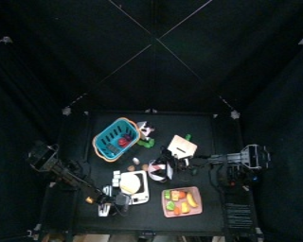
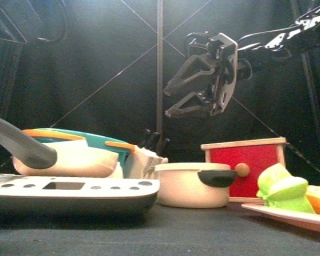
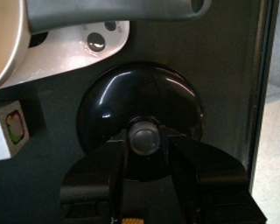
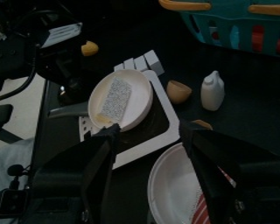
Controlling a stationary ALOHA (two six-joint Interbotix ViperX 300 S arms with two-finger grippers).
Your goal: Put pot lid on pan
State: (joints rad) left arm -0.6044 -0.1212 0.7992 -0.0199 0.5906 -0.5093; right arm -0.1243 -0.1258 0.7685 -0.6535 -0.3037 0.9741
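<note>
We find the glossy black domed pot lid (image 3: 140, 109) lying flat on the dark worktop (image 3: 224, 52), just beside the cream pan (image 3: 38, 39) with its riveted handle. Our left pincer (image 3: 143, 150) sits low over the lid with its jaws at either side of the round grey knob (image 3: 143, 136); we cannot tell whether they have closed on it yet. We judge this to be the grasping step, with the lid not yet lifted. Next we would need a firm grip on the knob, a straight lift, then a short carry across to centre the lid on the pan's rim. Our right pincer (image 2: 203, 75) hangs high above the worktop, jaws spread and empty.
</note>
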